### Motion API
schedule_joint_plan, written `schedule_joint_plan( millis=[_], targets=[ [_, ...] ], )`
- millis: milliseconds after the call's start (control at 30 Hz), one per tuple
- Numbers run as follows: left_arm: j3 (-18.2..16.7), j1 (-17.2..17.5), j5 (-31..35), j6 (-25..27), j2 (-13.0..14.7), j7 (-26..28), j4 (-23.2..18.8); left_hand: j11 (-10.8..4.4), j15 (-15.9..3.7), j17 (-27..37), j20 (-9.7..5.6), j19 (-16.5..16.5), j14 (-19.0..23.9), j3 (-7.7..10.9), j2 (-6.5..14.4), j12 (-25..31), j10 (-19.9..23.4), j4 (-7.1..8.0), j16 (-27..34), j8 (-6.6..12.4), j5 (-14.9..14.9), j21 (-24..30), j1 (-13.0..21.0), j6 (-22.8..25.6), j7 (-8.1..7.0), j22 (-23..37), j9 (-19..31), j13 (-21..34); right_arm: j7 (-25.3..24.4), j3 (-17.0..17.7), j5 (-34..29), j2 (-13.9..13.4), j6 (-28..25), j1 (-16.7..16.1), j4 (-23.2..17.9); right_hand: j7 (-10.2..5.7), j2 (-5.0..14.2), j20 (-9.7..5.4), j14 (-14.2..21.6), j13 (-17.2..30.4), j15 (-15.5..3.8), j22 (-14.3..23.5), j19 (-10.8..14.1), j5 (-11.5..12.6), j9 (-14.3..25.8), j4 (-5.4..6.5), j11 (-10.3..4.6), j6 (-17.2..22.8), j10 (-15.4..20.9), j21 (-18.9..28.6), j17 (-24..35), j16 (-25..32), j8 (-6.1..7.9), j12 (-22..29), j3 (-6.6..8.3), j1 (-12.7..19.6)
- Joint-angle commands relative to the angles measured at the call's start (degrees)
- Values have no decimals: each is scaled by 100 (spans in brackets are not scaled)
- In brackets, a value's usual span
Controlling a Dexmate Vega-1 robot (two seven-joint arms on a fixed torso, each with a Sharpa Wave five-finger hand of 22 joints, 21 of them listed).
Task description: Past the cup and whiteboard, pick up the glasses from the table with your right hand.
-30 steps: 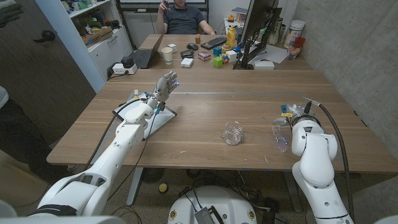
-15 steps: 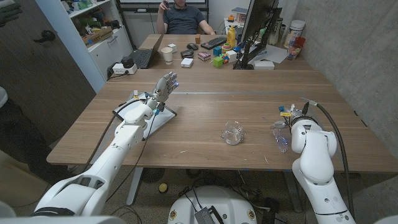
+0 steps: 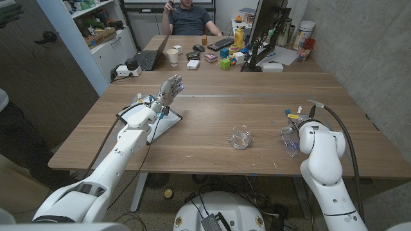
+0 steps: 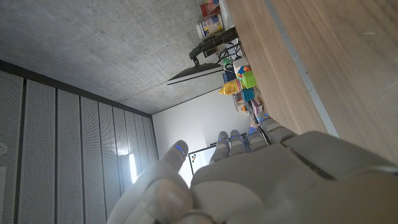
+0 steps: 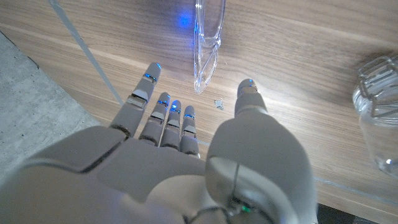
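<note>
Wooden table (image 3: 212, 102) is seen running from the near edge to a cluttered far end, where a person (image 3: 188, 16) is seated. A laptop (image 3: 149, 59), a paper cup (image 3: 173, 56), a keyboard (image 3: 221, 43) and a monitor (image 3: 264, 29) are seen at that far end, well apart from the task area.

Left arm is extended over the left part of the table. Left hand (image 3: 168, 92) is held raised, fingers straight and apart, nothing grasped; the same is shown in the left wrist view (image 4: 249, 174). A whiteboard (image 3: 156, 123) is lying flat beneath that forearm, near the table's left side.

Right arm is bent in at the near right. Right hand (image 3: 294, 119) is mostly hidden behind the wrist housing in the head view. In the right wrist view, right hand (image 5: 180, 155) is seen above the wood with fingers spread and nothing between them.

A clear glass cup (image 3: 241, 137) is standing at table centre, nearer the near edge, also seen at the right wrist view's edge (image 5: 379, 118).

The glasses (image 3: 289, 144) are lying on the table at the near right, just beside the right hand. In the right wrist view the clear frame (image 5: 206, 43) is seen just past the fingertips (image 5: 151, 71); contact is probably not made, but the gap is hard to judge.
</note>
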Motion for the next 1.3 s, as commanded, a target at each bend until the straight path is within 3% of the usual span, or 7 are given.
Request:
schedule_joint_plan(
  millis=[33,333,767,967,1033,1200,1300],
  targets=[
    [-26,-69,-24,-101,-32,-55,168,14,12,21,49,-14,-44,-16,294,39,-33,8,24,27,24,16,-40,-7,16,11,25,25,447,-132,-365,-5,-100,195,157,-14,-28,6,-66,36,-81,33,61,38,29,37,-7,-29,-17,5,23,5,1,-18,-12,101],
    [-75,-53,-27,-94,-28,-8,177,3,16,21,58,-13,-46,-26,300,38,-38,10,23,27,28,16,-41,-5,11,11,25,25,758,-219,-711,104,-218,416,394,-99,-37,18,-69,43,-91,40,167,49,31,46,-73,-71,-57,26,26,11,-18,-29,-46,172],
    [-116,14,-32,-64,5,40,97,11,16,21,67,-13,-45,-38,309,41,-32,16,25,27,33,17,-43,-5,12,11,25,25,926,-268,-771,121,-236,594,651,-247,6,13,411,118,-385,84,381,61,31,120,-127,-212,138,78,129,244,-70,77,-163,292],
    [-123,1,-55,-86,6,-13,122,17,15,22,70,-13,-44,-44,313,39,-36,18,25,27,35,17,-43,-4,12,11,25,25,1190,-292,-817,110,-220,673,710,-291,-90,13,169,175,-602,82,373,63,35,81,-160,-270,68,52,122,137,-79,81,-250,426],
    [-128,4,-55,-90,11,-13,105,16,16,22,67,-13,-44,-45,314,40,-35,18,25,28,35,17,-43,-3,12,11,25,25,1219,-299,-811,112,-225,683,718,-298,-74,37,144,188,-464,79,325,69,37,87,-176,-278,57,26,118,126,-76,82,-261,460],
    [-134,28,-54,-62,36,-2,52,10,15,22,70,-12,-42,-49,317,40,-35,19,26,27,37,17,-44,-3,8,11,25,25,1396,-359,-1063,123,-274,740,796,-417,2,-26,488,230,-527,82,283,87,39,119,-284,-291,58,3,162,285,-65,100,-286,537],
    [-133,50,-52,-34,49,11,12,17,14,22,76,-14,-42,-53,319,41,-32,20,26,27,38,16,-44,-4,4,11,25,25,1430,-370,-1168,138,-304,753,828,-451,31,-110,847,293,-747,97,352,126,42,145,-382,-295,188,35,273,469,-57,197,-338,589]
  ],
)
